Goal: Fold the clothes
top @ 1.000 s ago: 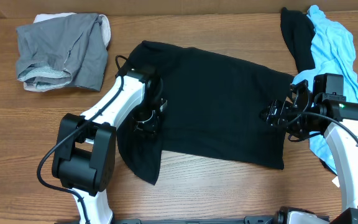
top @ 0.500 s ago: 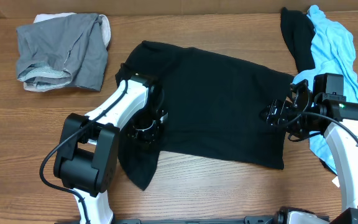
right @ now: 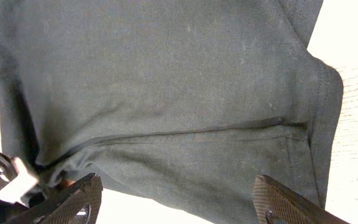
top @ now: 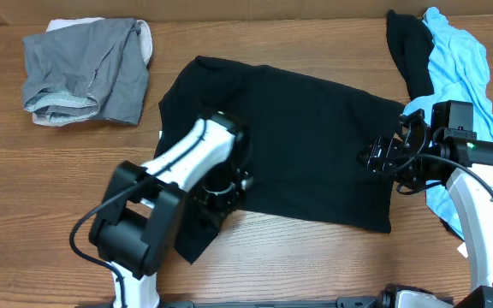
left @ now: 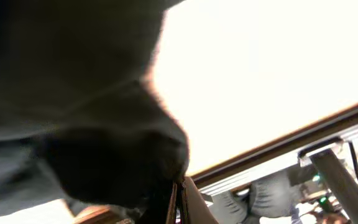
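The clothes lie on the table, chiefly a black T-shirt [top: 315, 145] spread flat in the middle. My left gripper [top: 220, 186] sits over the shirt's left part, shut on a pinch of its fabric. In the left wrist view the left gripper [left: 180, 202] has black T-shirt cloth [left: 92, 124] bunched and hanging from its closed tips. My right gripper [top: 382, 158] hovers at the shirt's right edge. Seen from the right wrist, the right gripper [right: 179, 205] is open, its fingers [right: 73, 199] wide apart just above the black T-shirt [right: 166, 93], holding nothing.
A crumpled grey garment [top: 88, 68] lies at the back left. A light-blue garment [top: 456, 60] and a black one [top: 409, 47] are heaped at the back right, beside the right arm. Bare wooden table [top: 41, 197] shows on the left.
The left gripper has closed on the shirt's left part and moved to the right and nearer, dragging that fabric along. The right arm has stayed still.
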{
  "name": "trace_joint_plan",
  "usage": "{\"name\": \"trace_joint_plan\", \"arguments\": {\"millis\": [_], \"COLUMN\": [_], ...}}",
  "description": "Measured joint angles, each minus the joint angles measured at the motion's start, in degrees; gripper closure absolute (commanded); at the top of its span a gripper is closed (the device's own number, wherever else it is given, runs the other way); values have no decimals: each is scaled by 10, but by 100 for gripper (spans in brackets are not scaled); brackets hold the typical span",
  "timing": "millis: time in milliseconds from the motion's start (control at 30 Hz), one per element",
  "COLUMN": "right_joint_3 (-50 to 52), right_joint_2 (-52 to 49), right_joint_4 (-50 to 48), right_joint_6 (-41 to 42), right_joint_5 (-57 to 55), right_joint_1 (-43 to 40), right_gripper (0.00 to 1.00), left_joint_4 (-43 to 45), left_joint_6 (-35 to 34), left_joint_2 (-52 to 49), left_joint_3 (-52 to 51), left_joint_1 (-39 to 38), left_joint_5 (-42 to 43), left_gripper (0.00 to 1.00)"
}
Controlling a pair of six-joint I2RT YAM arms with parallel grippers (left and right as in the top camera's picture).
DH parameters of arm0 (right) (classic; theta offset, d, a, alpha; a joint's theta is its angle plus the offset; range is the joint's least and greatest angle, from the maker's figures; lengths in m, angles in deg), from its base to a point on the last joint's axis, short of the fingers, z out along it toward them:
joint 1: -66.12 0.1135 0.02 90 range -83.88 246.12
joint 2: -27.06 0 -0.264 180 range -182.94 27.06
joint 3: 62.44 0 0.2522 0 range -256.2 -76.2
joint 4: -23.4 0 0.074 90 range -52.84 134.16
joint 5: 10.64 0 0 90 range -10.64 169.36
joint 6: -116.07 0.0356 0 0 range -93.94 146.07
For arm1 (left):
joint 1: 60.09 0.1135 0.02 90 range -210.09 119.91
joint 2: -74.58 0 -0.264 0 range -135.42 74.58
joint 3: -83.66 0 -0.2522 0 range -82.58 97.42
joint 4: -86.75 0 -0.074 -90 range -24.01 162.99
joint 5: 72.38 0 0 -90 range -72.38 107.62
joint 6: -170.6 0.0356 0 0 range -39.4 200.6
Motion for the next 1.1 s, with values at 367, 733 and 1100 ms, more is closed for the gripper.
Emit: {"name": "trace_joint_plan", "arguments": {"millis": [367,733,1100], "right_joint_3": [0,0,0], "right_joint_2": [0,0,0], "right_joint_4": [0,-28,-65], "right_joint_6": [0,0,13], "right_joint_5": [0,0,0], "right_joint_1": [0,0,-28], "right_gripper": [19,19,19], "left_joint_4": [-4,-10,-11], "left_joint_6": [-31,-49,-58], "left_joint_2": [0,0,0], "left_joint_3": [-2,-72,-101], "left_joint_1": [-108,-155,-156], "left_joint_5": [11,24,47], "left_gripper": [96,84,0]}}
